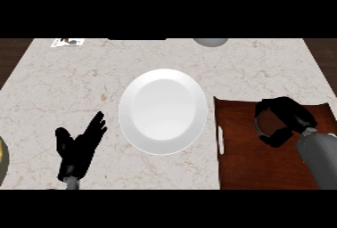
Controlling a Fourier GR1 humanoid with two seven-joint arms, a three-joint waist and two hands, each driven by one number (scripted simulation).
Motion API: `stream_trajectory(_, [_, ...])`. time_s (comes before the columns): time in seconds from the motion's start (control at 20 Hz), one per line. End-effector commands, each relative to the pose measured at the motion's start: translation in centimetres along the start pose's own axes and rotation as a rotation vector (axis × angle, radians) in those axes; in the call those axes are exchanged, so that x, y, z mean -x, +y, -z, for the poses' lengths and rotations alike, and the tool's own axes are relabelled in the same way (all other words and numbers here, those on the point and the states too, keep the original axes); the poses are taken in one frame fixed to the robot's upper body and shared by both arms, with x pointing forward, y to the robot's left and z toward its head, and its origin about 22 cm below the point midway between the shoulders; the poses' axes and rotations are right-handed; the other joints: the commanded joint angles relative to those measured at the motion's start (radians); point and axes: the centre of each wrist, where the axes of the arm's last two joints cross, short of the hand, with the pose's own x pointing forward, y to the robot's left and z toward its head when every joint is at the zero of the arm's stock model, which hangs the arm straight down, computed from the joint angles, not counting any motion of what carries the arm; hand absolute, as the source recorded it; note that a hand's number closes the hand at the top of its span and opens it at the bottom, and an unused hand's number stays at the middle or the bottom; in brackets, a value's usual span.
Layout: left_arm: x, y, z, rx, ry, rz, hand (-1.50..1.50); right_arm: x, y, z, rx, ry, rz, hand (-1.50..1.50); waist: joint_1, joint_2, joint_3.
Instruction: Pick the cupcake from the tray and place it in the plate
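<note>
the desk (72, 84) is pale marble with faint brown veins, and dark wood floor shows past its far corners. at the far edge sit a small printed card (68, 42) on the left and a grey rounded thing (211, 42) near the middle, cut off by the view. a yellowish rim (2, 160) pokes in at the left edge.

a white plate (163, 111) lies in the middle of the desk, smooth and glossy with a broad shallow well. just beside it on the right lies a dark brown tray (244, 147), with a small white handle (221, 140) on its left side.

the right hand (284, 119) hangs over the tray with its fingers curled in; the cupcake can't be seen, so i can't tell whether the hand grasps it. the left hand (77, 147) rests released at the lower left, fingers straight and spread.
</note>
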Motion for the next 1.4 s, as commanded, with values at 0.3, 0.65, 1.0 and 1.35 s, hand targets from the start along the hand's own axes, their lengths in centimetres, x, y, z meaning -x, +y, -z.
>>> stream_trajectory(0.3, [0.5,-0.3,0.4,0.026,0.024,0.016,0.0,-17.4,4.2,6.1,0.335,-0.023,0.236,1.5,0.042,-0.017,-0.005])
stream_trajectory(0.65, [-0.1,-1.4,0.8,0.069,0.015,0.034,0.0,-21.8,1.3,6.6,0.607,0.084,0.251,1.5,0.085,-0.028,-0.004])
stream_trajectory(1.0, [-0.6,-1.9,1.3,0.091,0.017,0.033,0.0,-24.6,0.8,6.2,0.821,0.265,0.409,1.5,0.099,-0.017,-0.003])
stream_trajectory(1.35, [-1.0,-2.9,1.6,0.105,0.014,0.027,0.0,-27.5,1.6,5.7,1.013,0.336,0.577,1.5,0.092,-0.008,-0.002])
